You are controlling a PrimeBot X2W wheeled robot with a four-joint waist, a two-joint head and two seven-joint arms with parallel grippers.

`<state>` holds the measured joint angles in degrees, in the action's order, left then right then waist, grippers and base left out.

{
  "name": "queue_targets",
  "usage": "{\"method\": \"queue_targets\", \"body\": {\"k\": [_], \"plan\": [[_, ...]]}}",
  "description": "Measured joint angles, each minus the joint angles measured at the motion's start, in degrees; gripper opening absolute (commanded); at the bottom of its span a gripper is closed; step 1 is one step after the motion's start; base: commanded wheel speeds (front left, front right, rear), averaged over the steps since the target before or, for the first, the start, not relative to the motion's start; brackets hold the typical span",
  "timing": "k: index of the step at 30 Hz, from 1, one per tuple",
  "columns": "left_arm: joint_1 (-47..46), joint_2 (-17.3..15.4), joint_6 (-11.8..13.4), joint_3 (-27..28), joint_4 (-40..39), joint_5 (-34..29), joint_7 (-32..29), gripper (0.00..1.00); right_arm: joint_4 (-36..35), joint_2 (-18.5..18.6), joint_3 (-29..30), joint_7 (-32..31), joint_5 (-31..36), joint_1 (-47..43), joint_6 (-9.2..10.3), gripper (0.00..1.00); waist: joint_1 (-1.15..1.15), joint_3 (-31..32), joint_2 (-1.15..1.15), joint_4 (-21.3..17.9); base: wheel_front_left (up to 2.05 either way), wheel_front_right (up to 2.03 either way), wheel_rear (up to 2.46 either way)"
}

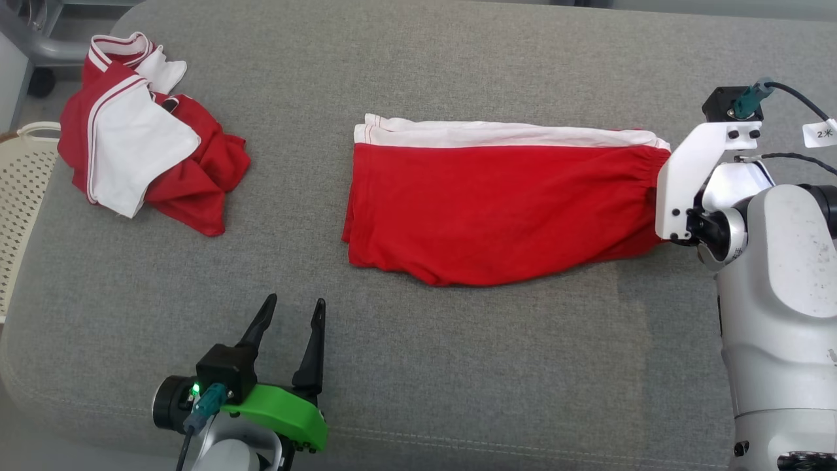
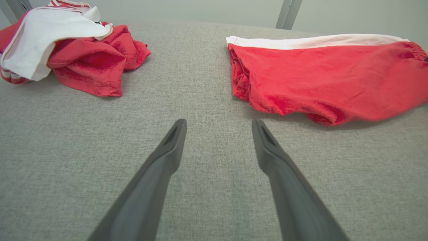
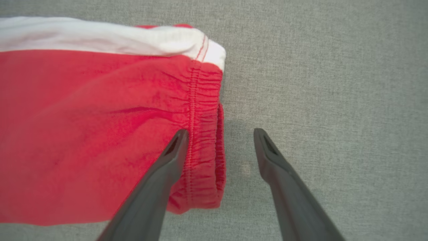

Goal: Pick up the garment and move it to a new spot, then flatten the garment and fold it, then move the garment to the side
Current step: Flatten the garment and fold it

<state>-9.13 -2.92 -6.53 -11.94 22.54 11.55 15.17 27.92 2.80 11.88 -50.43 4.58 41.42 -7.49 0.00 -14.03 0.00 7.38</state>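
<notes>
I see both jaws wide, empty: my right gripper (image 3: 219,132) over the right edge of the shorts (image 1: 497,209), left gripper (image 1: 295,301) near left.

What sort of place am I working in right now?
Probably a laundry-folding station, in a home-like or test room. Folded red shorts and a crumpled red-and-white garment lie on a grey padded fabric surface, like a sofa or mattress, with a cream perforated basket beside its left edge.

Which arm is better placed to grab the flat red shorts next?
Right. The right gripper, open, straddles the elastic waistband edge of the red white-striped shorts; the left gripper is over bare grey cushion, apart from them.
</notes>
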Motion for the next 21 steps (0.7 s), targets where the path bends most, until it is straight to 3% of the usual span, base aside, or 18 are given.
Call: {"method": "queue_targets", "body": {"k": [16, 17, 19, 20, 21], "plan": [[-2.8, 0.0, -0.1, -1.1, 0.3, 1.0, 0.0, 1.0, 5.2, 0.2, 4.4, 0.3, 0.5, 2.3, 0.01, 1.0, 0.0, -4.2, 0.0, 2.2, 0.0, 0.0, 0.0], [-2.9, 0.0, -0.1, -1.1, 0.4, 1.0, 0.0, 1.0, 5.4, 0.2, 4.6, 0.4, 0.3, 2.6, 0.0, 0.54, 0.0, -4.4, 0.0, 2.3, 0.0, 0.0, 0.0], [-3.0, 0.0, -0.1, -1.1, 0.5, 1.3, 0.0, 1.0, 6.3, 0.3, 5.1, 0.6, 0.2, 3.0, 0.0, 0.24, 0.0, -4.7, 0.0, 2.6, 0.0, 0.0, 0.0], [-3.1, 0.0, -0.1, -1.2, 0.5, 1.3, 0.0, 1.0, 6.7, 0.3, 5.3, 0.7, 0.2, 3.3, 0.0, 0.04, 0.0, -4.8, 0.0, 2.7, 0.0, 0.0, 0.0], [-3.1, 0.0, -0.1, -1.2, 0.6, 1.3, 0.0, 1.0, 7.1, 0.3, 5.6, 0.8, 0.2, 3.6, 0.0, 0.0, 0.0, -4.8, 0.0, 2.8, 0.0, 0.0, 0.0]]}}
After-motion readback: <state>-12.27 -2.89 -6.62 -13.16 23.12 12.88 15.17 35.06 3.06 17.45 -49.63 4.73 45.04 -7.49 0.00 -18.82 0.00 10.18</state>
